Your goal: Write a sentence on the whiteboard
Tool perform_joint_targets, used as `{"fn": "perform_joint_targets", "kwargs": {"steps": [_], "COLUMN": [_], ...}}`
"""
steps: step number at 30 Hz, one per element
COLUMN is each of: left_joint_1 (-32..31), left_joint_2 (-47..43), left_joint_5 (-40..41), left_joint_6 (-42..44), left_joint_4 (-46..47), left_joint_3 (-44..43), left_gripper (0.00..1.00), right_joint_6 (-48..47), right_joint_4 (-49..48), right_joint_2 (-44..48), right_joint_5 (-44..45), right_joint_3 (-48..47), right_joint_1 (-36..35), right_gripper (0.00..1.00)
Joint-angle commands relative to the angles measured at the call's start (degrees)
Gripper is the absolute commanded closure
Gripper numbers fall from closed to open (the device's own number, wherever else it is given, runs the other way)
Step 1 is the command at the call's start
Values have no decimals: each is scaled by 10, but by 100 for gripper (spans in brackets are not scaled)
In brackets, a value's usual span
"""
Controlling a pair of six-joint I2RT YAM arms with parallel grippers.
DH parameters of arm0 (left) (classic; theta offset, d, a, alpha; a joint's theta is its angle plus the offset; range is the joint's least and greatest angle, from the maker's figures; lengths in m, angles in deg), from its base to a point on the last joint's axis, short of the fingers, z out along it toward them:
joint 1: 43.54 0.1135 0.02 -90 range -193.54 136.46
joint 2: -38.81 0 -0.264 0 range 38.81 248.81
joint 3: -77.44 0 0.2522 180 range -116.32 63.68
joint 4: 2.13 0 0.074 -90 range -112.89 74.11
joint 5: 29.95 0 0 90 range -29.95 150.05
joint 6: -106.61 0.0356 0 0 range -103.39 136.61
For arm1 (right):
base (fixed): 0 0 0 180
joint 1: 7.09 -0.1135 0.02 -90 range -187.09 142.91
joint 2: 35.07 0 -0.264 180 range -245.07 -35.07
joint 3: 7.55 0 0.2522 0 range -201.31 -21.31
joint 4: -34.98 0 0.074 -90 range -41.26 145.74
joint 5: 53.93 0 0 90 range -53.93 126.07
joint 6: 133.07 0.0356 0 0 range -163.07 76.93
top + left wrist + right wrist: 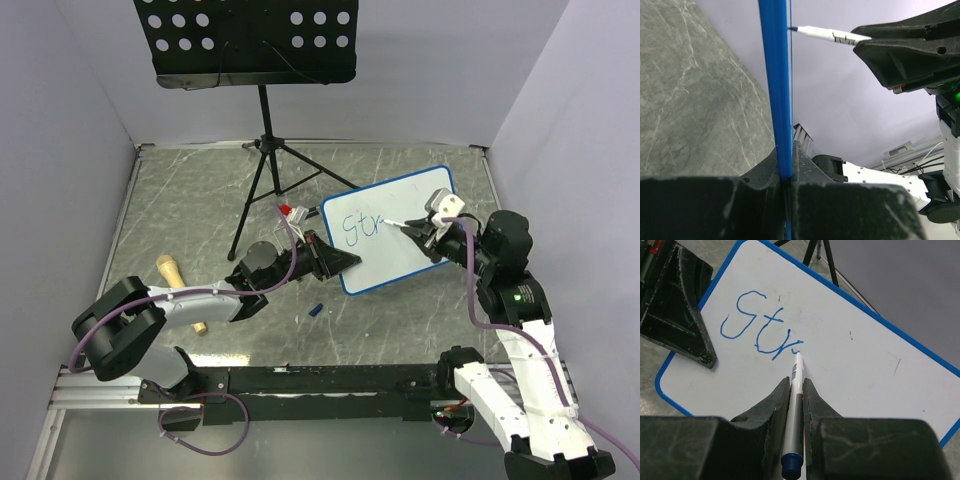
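Slanting blue-framed whiteboard (385,262), blue "Str" lettering (762,329)

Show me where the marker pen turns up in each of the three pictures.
Top external: marker pen right of centre, tip on the whiteboard.
Left wrist: top, tip meeting the edge-on board.
Right wrist: bottom centre, tip beside the blue lettering.
Shared landmark: the whiteboard's blue frame.

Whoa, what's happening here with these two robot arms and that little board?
The left gripper is clamped on the edge of a small blue-framed whiteboard, holding it in place. The right gripper holds a marker with its tip on the board. The blue lettering reads only "Str", so the sentence has barely begun.
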Motion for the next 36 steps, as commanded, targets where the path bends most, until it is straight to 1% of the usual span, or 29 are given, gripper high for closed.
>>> {"fn": "perform_joint_targets", "kwargs": {"steps": [1,5,11,19,25,32,36], "left_joint_1": [-1,0,0,0,0,0,0], "left_joint_2": [-23,-23,-30,-38,-38,-35,-30], "left_joint_5": [-25,-26,-13,7,5,-1,-4], "left_joint_6": [2,2,3,6,5,3,1], "left_joint_4": [114,114,112,101,101,104,107], "left_joint_3": [-20,-19,-12,-4,-4,-6,-9], "left_gripper": [99,99,99,99,99,99,99], "right_joint_6": [17,22,3,-11,-11,-3,10], "right_joint_4": [-46,-50,-17,19,32,26,10], "right_joint_2": [-8,-12,-7,3,6,1,-7], "right_joint_5": [29,50,55,27,6,-20,-19], "right_joint_3": [0,2,0,-1,1,-2,-5], "right_joint_1": [3,4,6,4,6,4,4], "right_gripper": [100,100,100,100,100,100,100]}}
